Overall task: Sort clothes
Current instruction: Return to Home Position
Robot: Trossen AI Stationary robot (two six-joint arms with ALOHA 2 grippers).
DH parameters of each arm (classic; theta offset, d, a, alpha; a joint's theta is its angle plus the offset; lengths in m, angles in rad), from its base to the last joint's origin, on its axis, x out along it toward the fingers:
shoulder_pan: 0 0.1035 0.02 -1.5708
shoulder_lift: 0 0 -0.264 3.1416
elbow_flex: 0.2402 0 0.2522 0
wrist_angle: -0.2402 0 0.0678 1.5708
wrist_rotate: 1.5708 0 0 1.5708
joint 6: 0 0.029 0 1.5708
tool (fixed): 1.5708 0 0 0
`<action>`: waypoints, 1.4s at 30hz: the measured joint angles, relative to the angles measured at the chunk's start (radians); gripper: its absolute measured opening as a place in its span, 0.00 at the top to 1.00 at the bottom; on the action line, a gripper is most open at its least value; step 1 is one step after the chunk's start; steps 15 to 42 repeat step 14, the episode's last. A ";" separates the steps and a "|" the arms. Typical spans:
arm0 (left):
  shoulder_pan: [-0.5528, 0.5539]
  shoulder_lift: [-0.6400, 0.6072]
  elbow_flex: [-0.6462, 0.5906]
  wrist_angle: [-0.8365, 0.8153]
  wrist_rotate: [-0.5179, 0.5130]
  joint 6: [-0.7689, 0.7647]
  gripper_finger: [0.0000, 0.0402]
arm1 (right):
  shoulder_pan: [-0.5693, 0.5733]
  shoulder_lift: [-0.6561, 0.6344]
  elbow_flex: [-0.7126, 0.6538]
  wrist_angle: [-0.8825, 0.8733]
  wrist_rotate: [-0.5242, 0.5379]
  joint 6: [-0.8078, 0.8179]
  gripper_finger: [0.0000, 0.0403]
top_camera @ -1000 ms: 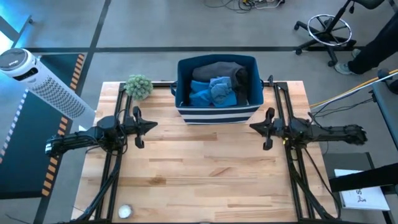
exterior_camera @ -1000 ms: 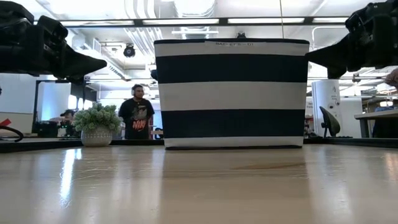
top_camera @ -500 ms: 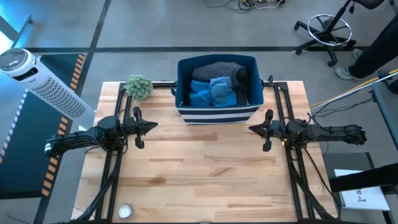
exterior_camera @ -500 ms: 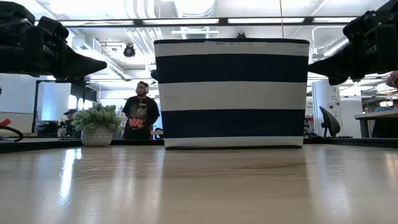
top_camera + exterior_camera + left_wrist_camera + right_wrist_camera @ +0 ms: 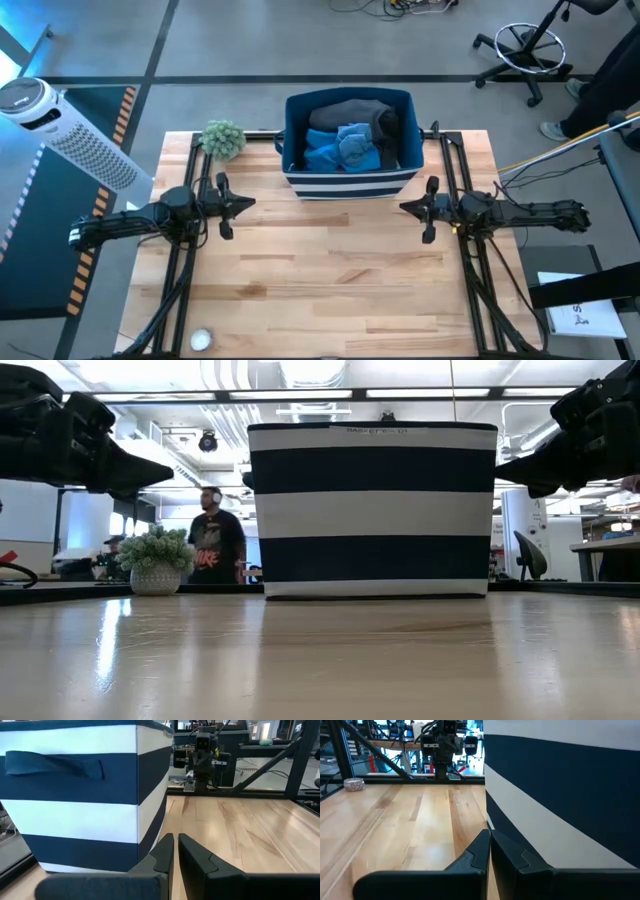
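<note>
The clothes lie piled in a navy bin with white stripes (image 5: 348, 184) at the table's far middle. A dark grey piece (image 5: 350, 112) lies at the back and bright blue pieces (image 5: 342, 148) in front of it; the other garments are hidden. My left gripper (image 5: 250, 203) is shut and empty, level above the table, left of the bin's near corner. My right gripper (image 5: 403, 207) is shut and empty, level, right of the bin's near corner. Both point toward the table's middle. In the wrist views the bin's wall (image 5: 75, 795) (image 5: 560, 795) stands beside each gripper's fingers.
A small green spiky plant (image 5: 223, 138) stands at the far left of the table, left of the bin. A small roll of tape (image 5: 202, 340) lies at the near left edge. Bare wood lies between the grippers and toward the near edge. A person (image 5: 212, 540) stands in the room behind.
Both grippers have sunk slightly, staying shut and pointing at each other. The clothes and bin have not moved. The person behind the table has walked toward the left.
</note>
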 joint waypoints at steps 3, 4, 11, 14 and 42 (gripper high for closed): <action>0.000 0.013 0.001 0.002 0.000 0.000 0.98 | 0.000 0.000 0.000 0.000 0.000 0.000 1.00; 0.000 0.017 0.001 0.002 0.000 0.000 0.98 | 0.000 0.000 0.000 0.000 0.000 0.000 1.00; 0.000 0.052 0.003 0.009 0.000 0.000 0.99 | 0.000 0.000 0.000 -0.001 0.000 0.000 1.00; 0.000 0.067 0.003 0.009 0.000 0.000 0.98 | 0.000 0.000 0.000 -0.002 0.000 0.000 1.00; 0.000 0.067 0.003 0.009 0.000 0.000 0.98 | 0.000 0.000 0.000 -0.002 0.000 0.000 1.00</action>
